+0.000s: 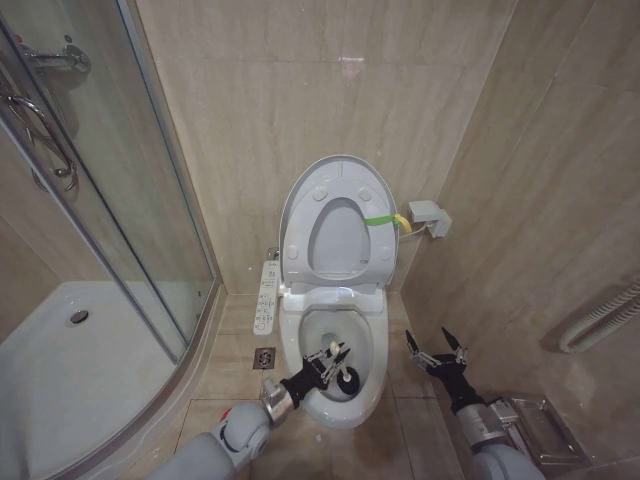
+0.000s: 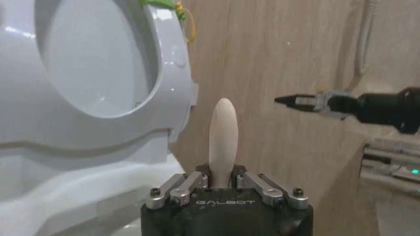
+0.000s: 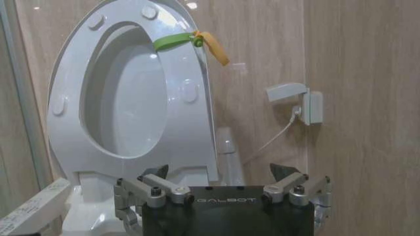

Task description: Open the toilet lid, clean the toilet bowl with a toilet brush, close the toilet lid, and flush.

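The toilet lid (image 1: 338, 215) stands raised against the tiled wall, green-yellow strap (image 1: 384, 219) at its edge. The left gripper (image 1: 330, 360), clamped on the toilet brush (image 1: 344, 377) by its white handle, holds the dark head inside the toilet bowl (image 1: 372, 345). The right gripper (image 1: 437, 352) hovers spread wide just beside the bowl.

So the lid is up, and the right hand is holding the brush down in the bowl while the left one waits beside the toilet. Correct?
Not quite: the hands are swapped. In the head view the left hand grips the toilet brush in the toilet bowl, and the left wrist view shows its handle between the fingers. The right hand waits open beside the toilet. The toilet lid is up.
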